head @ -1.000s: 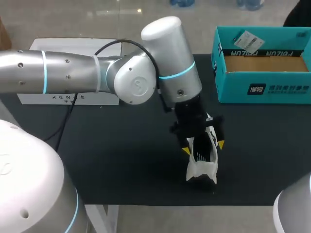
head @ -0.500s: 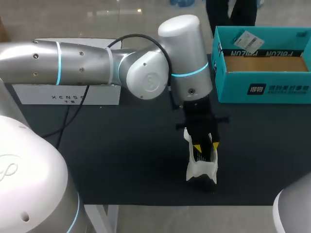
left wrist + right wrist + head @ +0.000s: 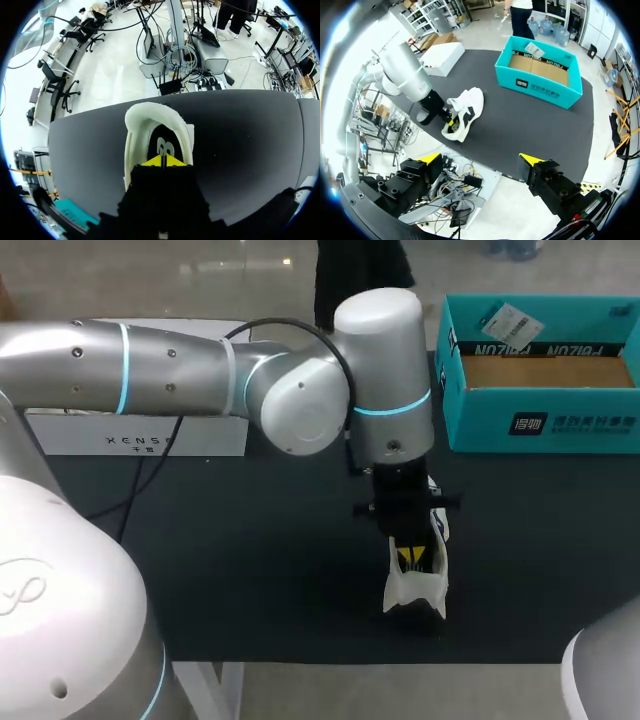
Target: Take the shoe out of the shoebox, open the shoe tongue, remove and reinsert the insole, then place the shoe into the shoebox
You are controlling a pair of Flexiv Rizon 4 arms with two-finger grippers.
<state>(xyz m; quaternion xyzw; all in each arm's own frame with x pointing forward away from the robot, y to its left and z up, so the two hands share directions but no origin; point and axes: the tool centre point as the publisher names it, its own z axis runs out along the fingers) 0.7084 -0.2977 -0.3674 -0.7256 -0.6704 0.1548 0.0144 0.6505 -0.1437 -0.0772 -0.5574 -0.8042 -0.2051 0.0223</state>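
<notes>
A white shoe [image 3: 414, 589] stands on the black table mat, heel toward the front edge. My left gripper [image 3: 411, 558] comes down from above into its opening. In the left wrist view the yellow tips of the left gripper [image 3: 163, 161] are pressed together just over the black insole [image 3: 165, 142], inside the white collar of the shoe [image 3: 133, 145]; I cannot see anything pinched between them. The teal shoebox [image 3: 540, 375] sits open at the back right. My right gripper [image 3: 480, 159] hangs open beyond the table's front edge, far from the shoe [image 3: 466, 111] and the shoebox [image 3: 540, 75].
A white box [image 3: 140, 435] lies at the back left, partly behind my left arm [image 3: 200, 380], with a black cable running over it. A small card [image 3: 510, 320] rests on the shoebox's far flap. My right arm's housing [image 3: 610, 670] fills the front right corner.
My left gripper has gone from wide open around the shoe to shut, its tips now together inside the opening. The left arm shifted slightly right. The shoe and right arm stayed put.
</notes>
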